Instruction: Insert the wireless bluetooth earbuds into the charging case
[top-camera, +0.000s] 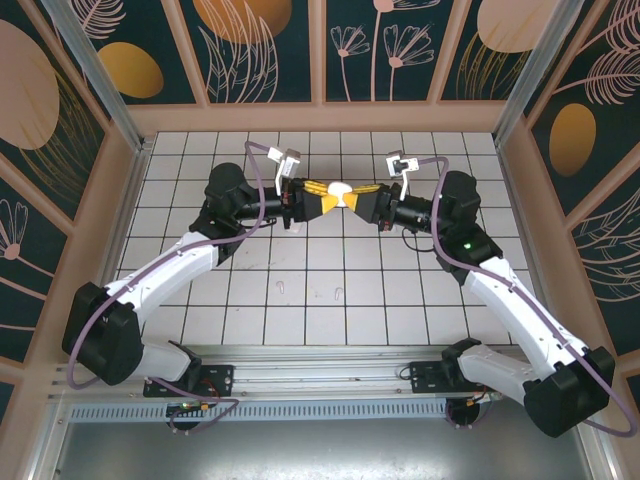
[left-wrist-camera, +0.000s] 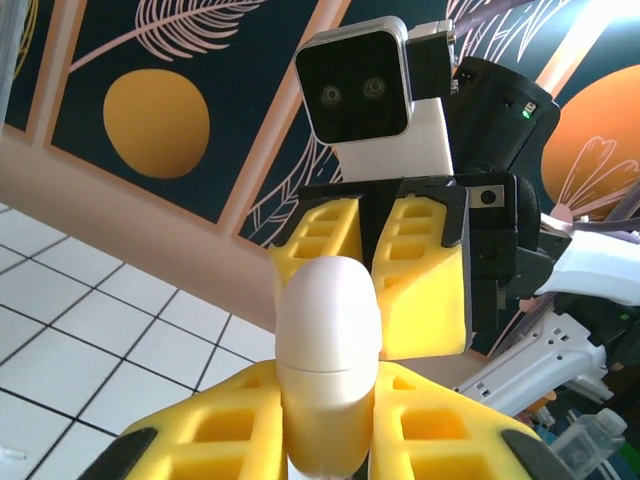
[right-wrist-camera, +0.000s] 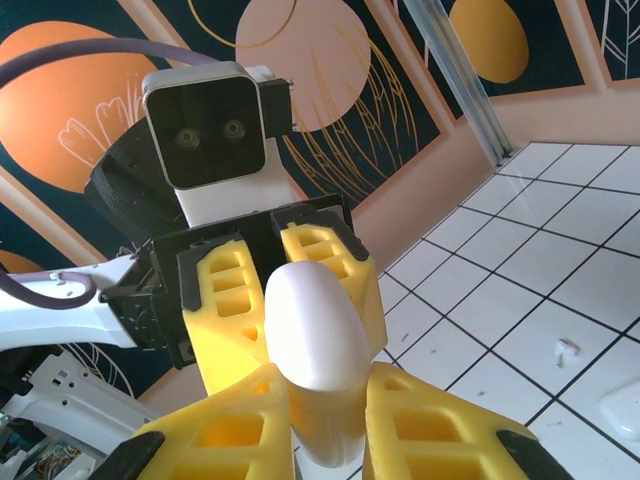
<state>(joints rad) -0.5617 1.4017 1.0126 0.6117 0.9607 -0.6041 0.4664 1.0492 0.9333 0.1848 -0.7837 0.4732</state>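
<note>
Yellow ribbed fingers (left-wrist-camera: 215, 430) of the left gripper (left-wrist-camera: 330, 410) are sitting closest to the lens, clamping the lower half of a smooth, white, egg-rounded plastic charging case (left-wrist-camera: 328, 330). From the opposite end the right gripper (right-wrist-camera: 325, 410) is pressing its matching yellow fingers against the same case. Both pairs of jaws are gripping it and holding it in the air between the two arms.

Beneath the case a white tiled table (top-camera: 200, 320) with dark grout lines is lying flat and matte. The case is looking glossy and hard, with a thin seam running round its middle where lid is meeting base, and it is appearing shut. Below the case, toward the arm bases, two tiny white plastic earbuds (top-camera: 283, 287) are lying on the tiles, well apart from each other and from both grippers, not yet in the case.

Judging by looks, the earbuds are going to be very light, rigid and slick, likely to skate or flick away under a careless pinch. Taking each across its narrow body, fingertips coming straight down, is seeming the safest hold. The case is looking slippery and rounded too, so holding its base half firmly while the other gripper is working the lid is looking wise
</note>
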